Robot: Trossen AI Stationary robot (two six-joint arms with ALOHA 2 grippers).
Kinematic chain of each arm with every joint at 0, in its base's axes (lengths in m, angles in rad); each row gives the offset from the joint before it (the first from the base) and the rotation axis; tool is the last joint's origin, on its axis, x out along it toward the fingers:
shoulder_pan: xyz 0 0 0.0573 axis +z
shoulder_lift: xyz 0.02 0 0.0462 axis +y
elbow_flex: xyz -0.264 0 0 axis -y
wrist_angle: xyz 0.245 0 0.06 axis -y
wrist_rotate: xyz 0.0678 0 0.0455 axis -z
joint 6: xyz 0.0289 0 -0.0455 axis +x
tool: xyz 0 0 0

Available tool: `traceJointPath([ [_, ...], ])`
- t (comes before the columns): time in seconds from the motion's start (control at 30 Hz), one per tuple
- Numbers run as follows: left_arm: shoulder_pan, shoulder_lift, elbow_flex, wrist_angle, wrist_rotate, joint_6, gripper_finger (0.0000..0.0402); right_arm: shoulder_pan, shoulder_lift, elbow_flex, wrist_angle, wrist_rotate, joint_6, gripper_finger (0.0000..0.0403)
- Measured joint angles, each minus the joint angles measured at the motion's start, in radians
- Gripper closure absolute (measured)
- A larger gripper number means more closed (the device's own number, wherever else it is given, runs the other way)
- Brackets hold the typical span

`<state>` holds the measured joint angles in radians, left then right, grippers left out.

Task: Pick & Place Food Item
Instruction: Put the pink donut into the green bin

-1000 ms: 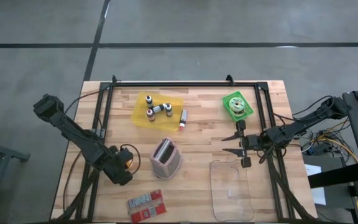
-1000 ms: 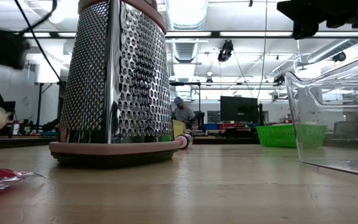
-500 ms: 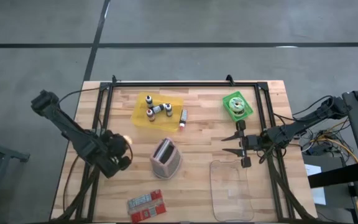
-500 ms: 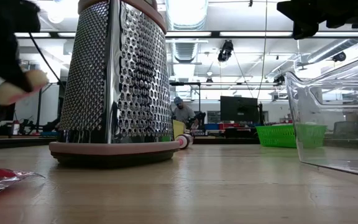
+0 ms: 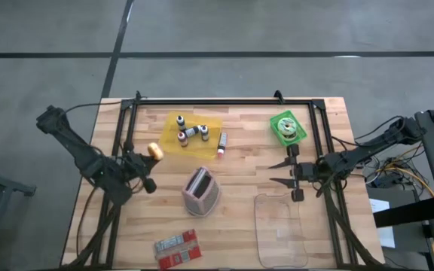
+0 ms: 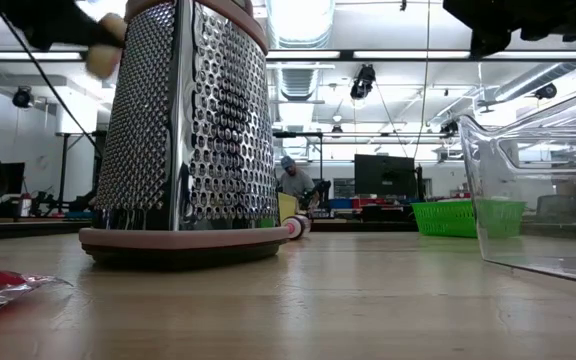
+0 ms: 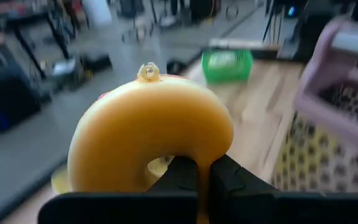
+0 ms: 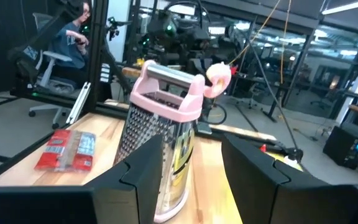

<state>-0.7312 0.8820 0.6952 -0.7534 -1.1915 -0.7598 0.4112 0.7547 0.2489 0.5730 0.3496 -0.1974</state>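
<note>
A yellow ring doughnut (image 7: 148, 130) with a pink side (image 8: 219, 76) is up in the air at the table's left, left of the pink-handled metal grater (image 5: 200, 190), with my left gripper (image 5: 148, 156) shut on it. In the low view the doughnut (image 6: 104, 56) hangs high beside the grater (image 6: 183, 130). A clear plastic container (image 5: 281, 227) stands on the table at the near right. Above its far end my right gripper (image 5: 280, 173) hovers open with nothing between its fingers, pointing at the grater (image 8: 166, 143). My left gripper pinches the doughnut's ring (image 7: 194, 155) between its two fingers (image 7: 182, 177), at one spot beside the hole. The fingers come in about level from the table's left. The doughnut stands on edge beyond the fingertips, lifted clear of the table.
A yellow tray (image 5: 193, 132) with small bottles lies at the far middle, and a red-capped tube (image 5: 221, 143) lies beside it. A green basket (image 5: 287, 128) sits at the far right. A red snack packet (image 5: 178, 247) lies at the near edge. A black frame rail (image 5: 224, 101) borders the table.
My left gripper has risen and gone toward the table's far edge with the doughnut, tipping from pointing down to nearly level and rolling as it went. The doughnut has come from low beside the grater up to the height of the grater's top.
</note>
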Motion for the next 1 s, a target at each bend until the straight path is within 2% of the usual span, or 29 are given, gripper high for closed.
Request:
traceJointPath([
  [0.13, 0.037, -0.056, 0.0, 0.253, -0.016, 0.335, 0.0399, -0.022, 0.0, 0.0, 0.031, 0.019, -0.019, 0.0243],
  [0.2, 0.07, -0.073, -0.004, 0.406, 0.036, 0.508, 0.0399, -0.037, 0.001, 0.0, 0.035, 0.021, -0.021, 0.0243],
  [0.3, 0.148, -0.081, -0.026, 0.661, 0.234, 0.747, 0.0399, -0.066, 0.002, 0.0, 0.036, 0.02, -0.024, 0.0243],
  [0.4, 0.255, -0.067, -0.054, 0.875, 0.475, 0.884, 0.0399, -0.093, 0.002, 0.0, 0.037, 0.019, -0.036, 0.0243],
  [0.57, 0.479, 0.008, -0.061, 1.022, 0.892, 0.924, 0.0399, -0.132, 0.002, 0.0, 0.052, 0.006, -0.062, 0.0243],
  [0.73, 0.671, 0.163, -0.06, 1.235, 1.225, 0.932, 0.0399, -0.169, 0.002, 0.0, 0.092, -0.057, -0.079, 0.0243],
  [0.8, 0.733, 0.237, -0.042, 1.296, 1.329, 0.924, 0.0399, -0.184, 0.002, 0.0, 0.099, -0.063, -0.085, 0.0243],
  [1.0, 0.844, 0.461, 0.085, 1.393, 1.538, 0.916, 0.0399, -0.229, 0.021, 0.0, 0.098, -0.066, -0.107, 0.0243],
])
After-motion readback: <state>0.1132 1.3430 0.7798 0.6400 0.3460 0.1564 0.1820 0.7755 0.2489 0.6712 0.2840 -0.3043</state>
